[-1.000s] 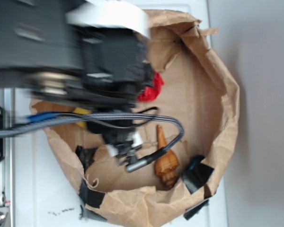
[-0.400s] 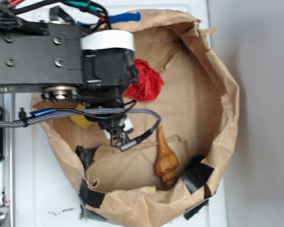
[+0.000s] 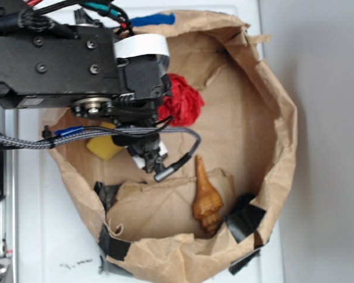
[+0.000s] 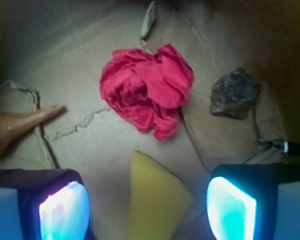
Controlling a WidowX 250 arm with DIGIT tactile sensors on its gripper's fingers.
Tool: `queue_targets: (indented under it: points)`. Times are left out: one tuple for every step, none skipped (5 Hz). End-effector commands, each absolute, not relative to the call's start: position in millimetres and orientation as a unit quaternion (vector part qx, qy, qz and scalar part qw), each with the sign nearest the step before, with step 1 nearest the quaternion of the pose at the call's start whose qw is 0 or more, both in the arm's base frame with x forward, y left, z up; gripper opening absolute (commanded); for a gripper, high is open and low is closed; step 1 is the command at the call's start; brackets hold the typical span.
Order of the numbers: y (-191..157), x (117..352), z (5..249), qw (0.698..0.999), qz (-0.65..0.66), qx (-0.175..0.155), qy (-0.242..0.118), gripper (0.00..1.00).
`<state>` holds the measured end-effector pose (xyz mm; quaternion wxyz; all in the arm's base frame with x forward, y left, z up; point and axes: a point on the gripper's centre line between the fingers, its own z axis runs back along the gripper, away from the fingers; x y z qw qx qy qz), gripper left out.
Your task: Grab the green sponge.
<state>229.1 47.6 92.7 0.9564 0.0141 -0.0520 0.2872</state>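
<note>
The black arm [image 3: 53, 59] reaches in from the left edge of the exterior view and lies level over the left side of a brown paper bag [image 3: 283, 135] whose walls are rolled down into a shallow basin on the white surface [image 3: 53, 236]. Its wrist bends downward near the bag's left wall, and the gripper [image 3: 148, 158] points down toward the paper floor, with a grey braided cable [image 3: 23, 143] looping under it.

The green sponge [image 3: 106, 146], yellow in colour, lies on the bag's floor close to the left wall, just beside the gripper and partly hidden under the arm in the exterior view. In the wrist view the sponge [image 4: 155, 200] sits at the bottom of the picture between the two fingers [image 4: 65, 212], its narrow end pointing up. The gripper [image 4: 147, 210] is spread wide, a gap showing on each side of the sponge; it has hold of nothing.

The red ruffled cloth ball [image 4: 147, 90] lies beyond the sponge, apart from it. The wrist view shows a dark grey stone [image 4: 235, 93] beside the cloth, which the arm hides in the exterior view. Only the exterior view shows the whole orange-brown seashell [image 3: 206, 197], near the bag's lower wall; the wrist view catches just its tip [image 4: 20, 125].
</note>
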Motion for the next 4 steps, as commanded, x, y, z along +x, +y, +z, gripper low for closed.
queue_targets:
  points:
    - [49.8, 242.3, 102.8, 0.948, 0.314, 0.002, -0.054, 1.0]
    - [56.2, 240.0, 101.8, 0.949, 0.311, -0.008, -0.059, 1.0]
    - [60.8, 238.7, 101.3, 0.951, 0.304, -0.005, -0.063, 1.0]
    - [62.0, 235.8, 101.1, 0.95, 0.306, -0.011, -0.06, 1.0]
